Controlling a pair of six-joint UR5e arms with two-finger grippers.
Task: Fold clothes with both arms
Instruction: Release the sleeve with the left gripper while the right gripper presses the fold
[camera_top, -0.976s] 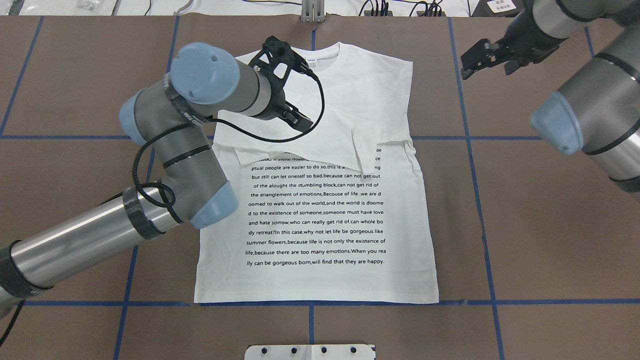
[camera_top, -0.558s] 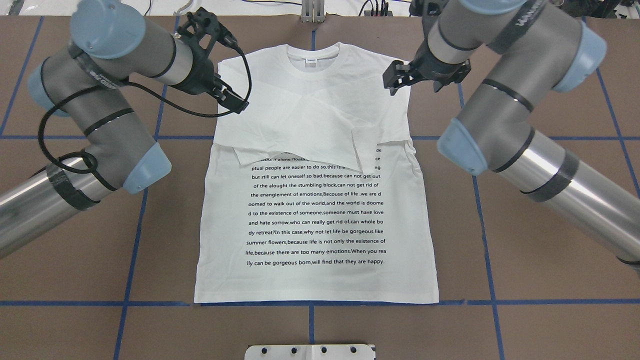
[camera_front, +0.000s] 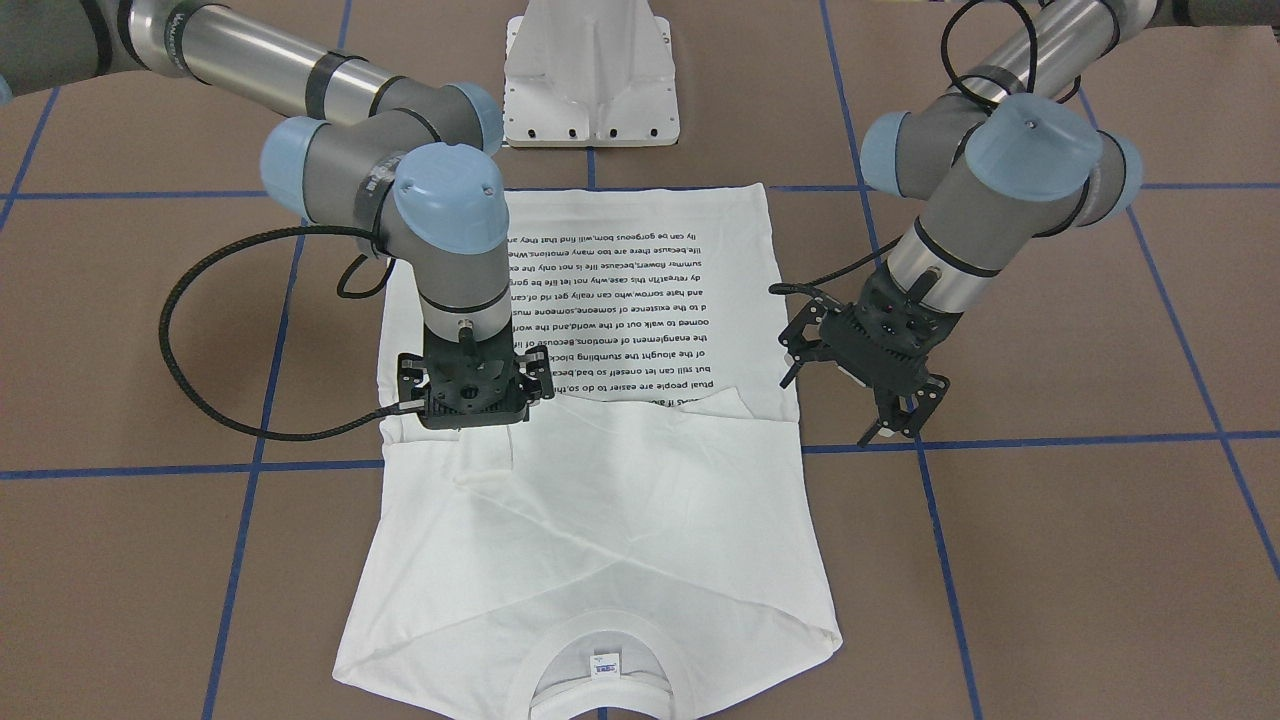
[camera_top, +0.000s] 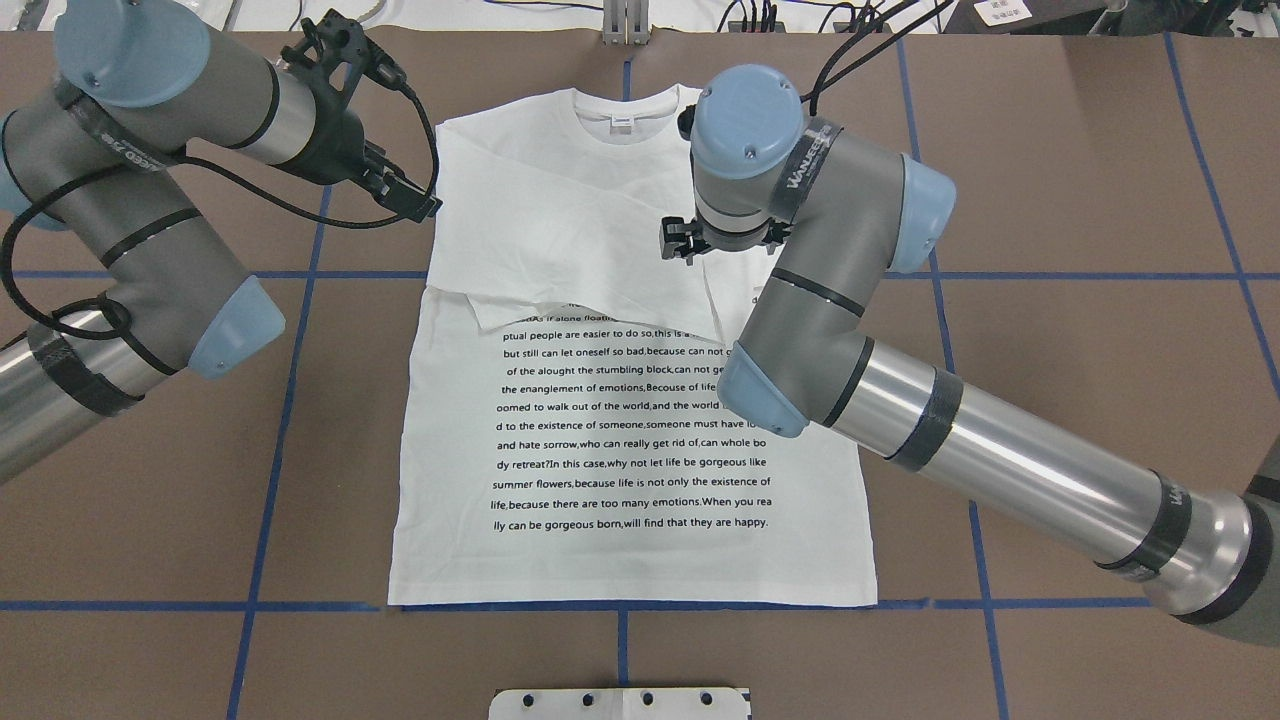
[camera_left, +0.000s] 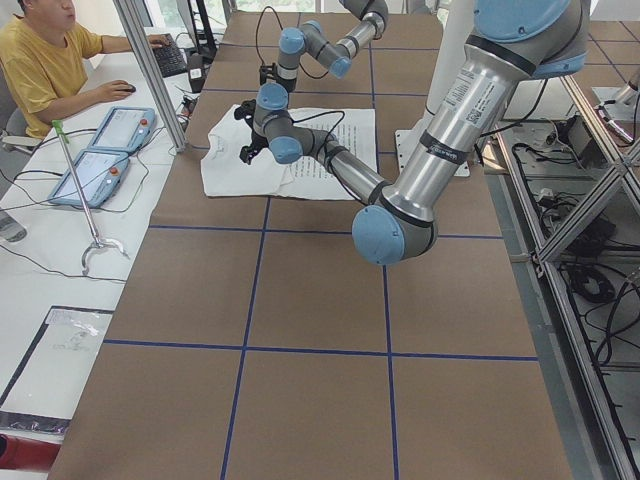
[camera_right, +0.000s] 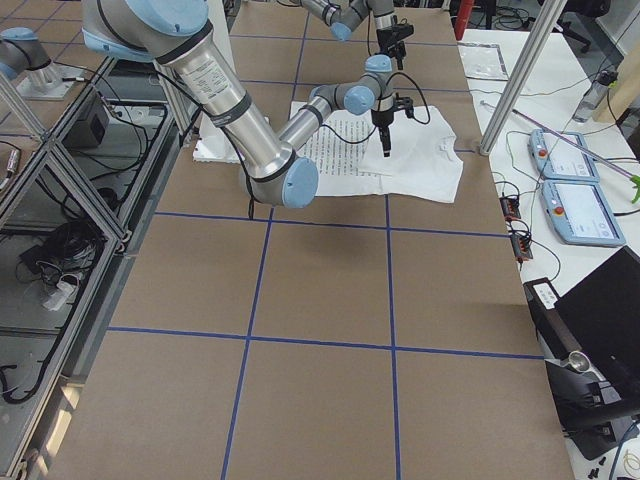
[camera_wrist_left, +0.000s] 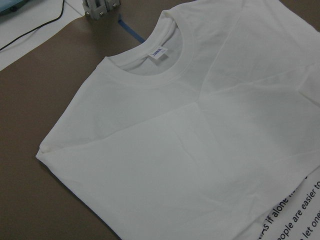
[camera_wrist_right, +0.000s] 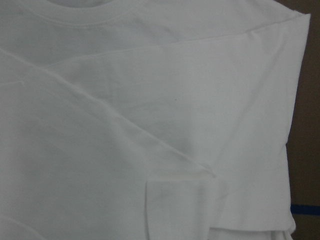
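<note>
One white long-sleeved T-shirt lay flat on the brown table at the centre of the overhead view. Its block of black text faced up, its collar pointed to the top edge, and both sleeves were folded across the chest. Two grey arms worked over it. The left arm came in from the left edge, elbow bent, and its left gripper was tilted down just beside the shirt's shoulder edge, over bare table, fingers spread apart and holding nothing. The right arm reached in from the lower right and bent at the wrist. It held the right gripper pointing straight down over the folded sleeves. Its fingers were spread wide apart above the cloth, not touching it.
</note>
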